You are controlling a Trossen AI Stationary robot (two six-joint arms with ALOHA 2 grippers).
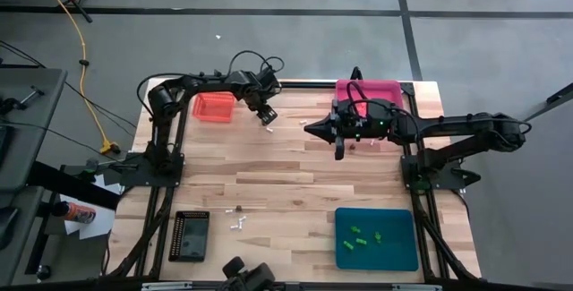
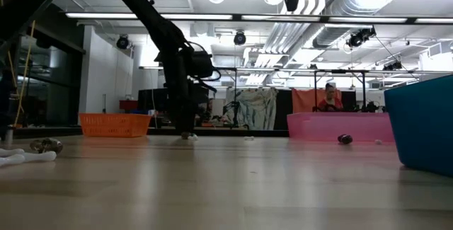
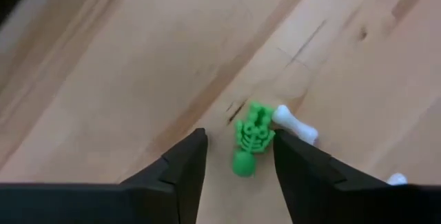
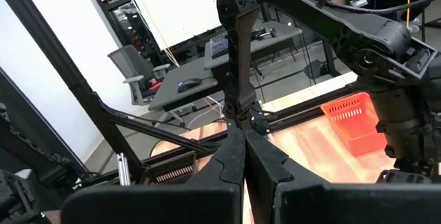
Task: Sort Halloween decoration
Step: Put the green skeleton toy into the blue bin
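A bright green skeleton trinket (image 3: 251, 140) lies flat on the wooden table with a white bone trinket (image 3: 296, 124) right beside it. My left gripper (image 3: 239, 140) points down over them, open, one finger on either side of the green trinket; in the high view it stands just left of the middle, next to the orange tray (image 1: 213, 106). My right gripper (image 1: 315, 130) hangs level above the table's far middle, shut on nothing (image 4: 242, 156). The teal tray (image 1: 376, 237) holds several green trinkets (image 1: 358, 237).
A pink tray (image 1: 369, 89) stands at the far right and a black tray (image 1: 190, 235) at the near left. Loose brown (image 1: 238, 209) and white (image 1: 237, 224) trinkets lie near the black tray. A dark trinket (image 2: 345, 139) lies before the pink tray.
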